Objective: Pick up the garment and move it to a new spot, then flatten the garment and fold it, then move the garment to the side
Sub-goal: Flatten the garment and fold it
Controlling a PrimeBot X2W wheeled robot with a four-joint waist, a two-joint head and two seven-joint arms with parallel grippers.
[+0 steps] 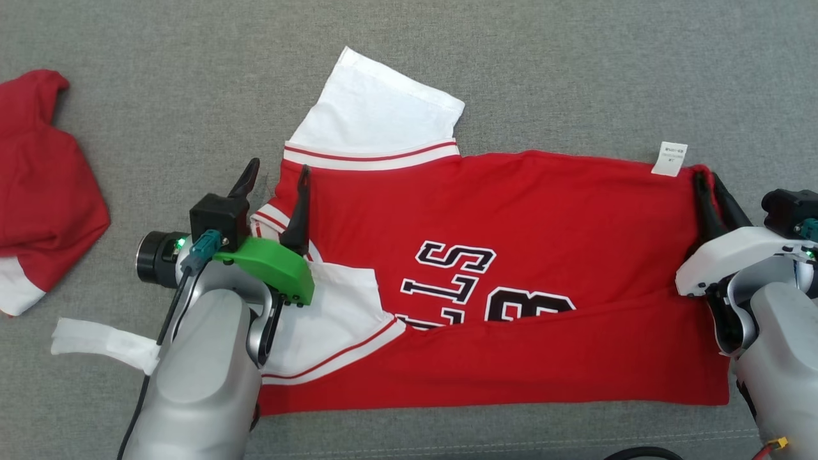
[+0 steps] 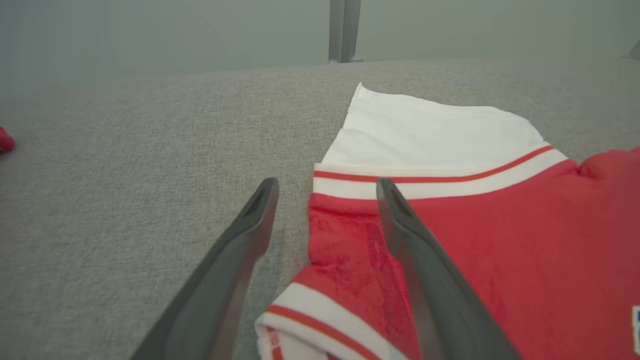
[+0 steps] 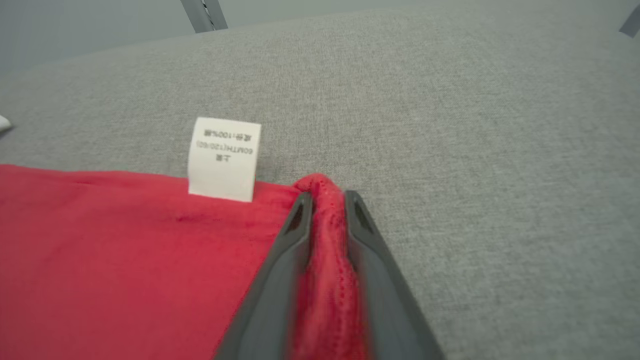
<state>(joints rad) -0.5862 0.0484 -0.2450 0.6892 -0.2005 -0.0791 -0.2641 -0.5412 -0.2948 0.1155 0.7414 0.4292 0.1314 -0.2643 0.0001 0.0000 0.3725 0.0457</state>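
**Operator:** Garment location and handling?

**Unit:** The garment (image 1: 511, 211) lies spread on the desk (image 1: 575, 76). I judge it soft, light and limp, so I grip edges. My right end effector (image 3: 327, 196) is clenched on its corner by the label (image 3: 224, 159). My left end effector (image 1: 278, 167) is released, straddling the shoulder edge. Count: one spare red garment (image 1: 45, 191), one label.

Grey cloth-covered desk (image 1: 575, 76) all round, and there's a stitched seam running along its near edge. Out on the left, a second red piece of clothing (image 1: 48, 191) lies crumpled, with a white cuff showing at its near end. Nearer on the left, a white strip hangs from the left arm's cable, apart from that red heap. Beyond the desk's far edge stands a grey upright post (image 2: 344, 30)
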